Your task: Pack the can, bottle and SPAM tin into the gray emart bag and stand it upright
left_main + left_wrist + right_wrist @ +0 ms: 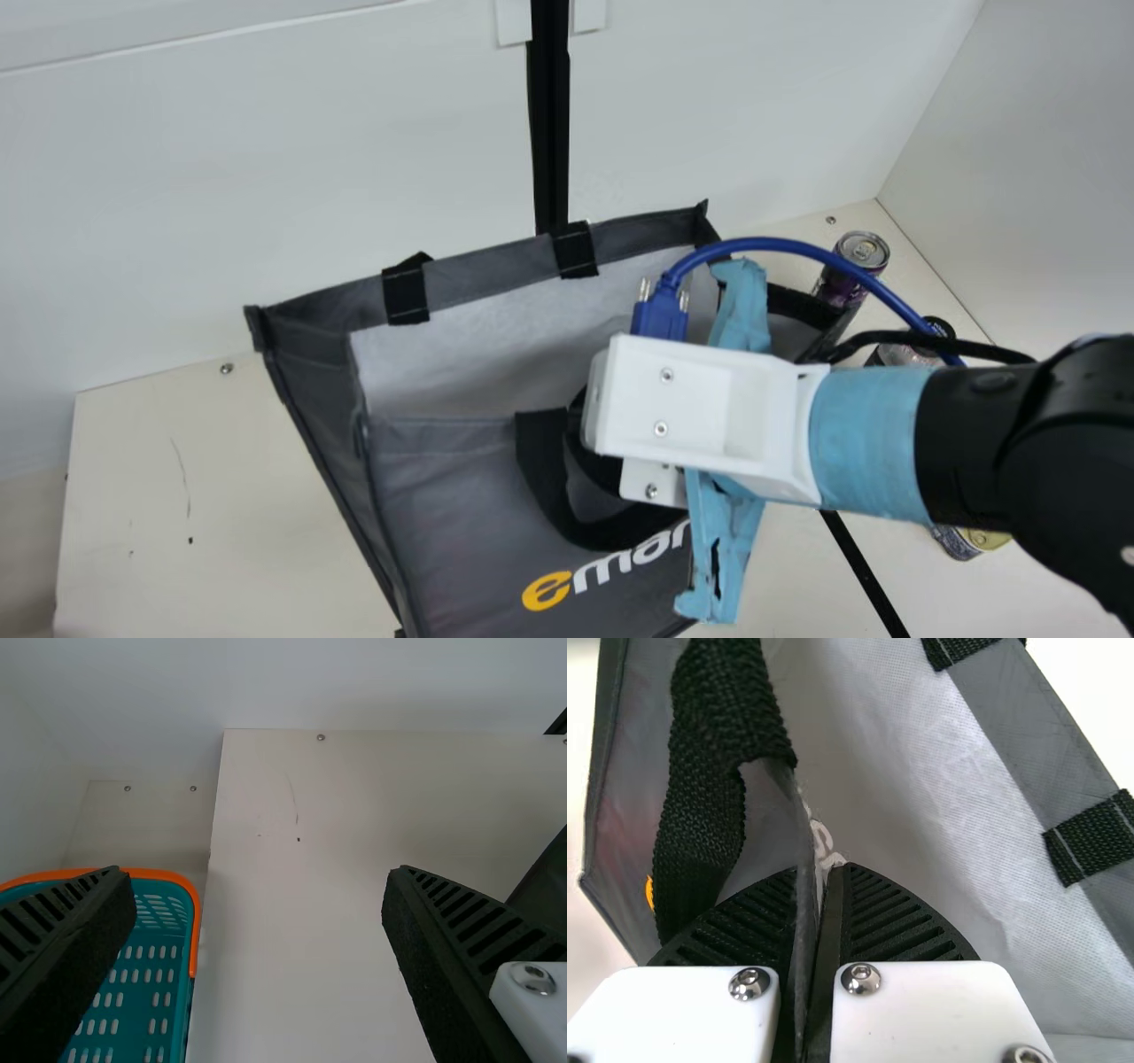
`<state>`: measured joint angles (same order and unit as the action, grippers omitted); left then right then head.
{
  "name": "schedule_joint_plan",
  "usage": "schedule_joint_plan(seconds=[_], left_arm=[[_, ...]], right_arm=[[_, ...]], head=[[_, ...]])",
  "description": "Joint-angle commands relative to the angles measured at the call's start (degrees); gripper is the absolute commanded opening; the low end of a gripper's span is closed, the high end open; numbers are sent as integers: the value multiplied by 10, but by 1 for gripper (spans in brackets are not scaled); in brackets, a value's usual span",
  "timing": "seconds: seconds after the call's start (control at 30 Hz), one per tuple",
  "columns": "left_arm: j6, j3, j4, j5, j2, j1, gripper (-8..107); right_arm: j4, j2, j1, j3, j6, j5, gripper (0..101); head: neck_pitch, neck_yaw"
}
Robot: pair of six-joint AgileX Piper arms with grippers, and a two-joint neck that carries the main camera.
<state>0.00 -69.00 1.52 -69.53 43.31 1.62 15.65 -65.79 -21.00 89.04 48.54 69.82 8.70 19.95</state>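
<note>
Your right claw (819, 870) was pinching the near wall (425, 439) of the gray bag (443, 523), whose mouth gaped upward on the surface (159, 496), while your left claw (257, 873) was spread with nothing between its fingers, above the surface's left part. The can (861, 252) stood at the far right, the bottle (912, 353) just nearer, and the SPAM tin (970, 540) at the near right; all three were outside the bag, waiting to be packed. The step looked like opening the mouth wide. To do it well, you needed to draw the cloth gently toward the near side, without lifting, so the bag would not slide or tip. The dangling handle (540, 461) could snag your right claw, so a clean, slow release, clear of that loop, would have left the opening wide for packing.
</note>
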Motion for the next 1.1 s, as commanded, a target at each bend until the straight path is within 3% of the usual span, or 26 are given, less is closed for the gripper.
schedule_joint_plan(seconds=[0.0, 0.43, 0.87, 1.07], left_arm=[[0, 0, 0, 0, 0, 0, 90], [0, 0, 0, 0, 0, 0, 90], [0, 0, 0, 0, 0, 0, 90], [0, 0, 0, 0, 0, 0, 90]], right_arm=[[-4, 5, -9, -3, -8, 1, 7], [-21, 39, -45, -17, -49, 1, 50], [-34, 62, -59, 0, -74, 1, 94], [-44, 69, -60, 14, -78, 1, 95]], head=[[13, 0], [13, 0], [13, 0], [13, 0]])
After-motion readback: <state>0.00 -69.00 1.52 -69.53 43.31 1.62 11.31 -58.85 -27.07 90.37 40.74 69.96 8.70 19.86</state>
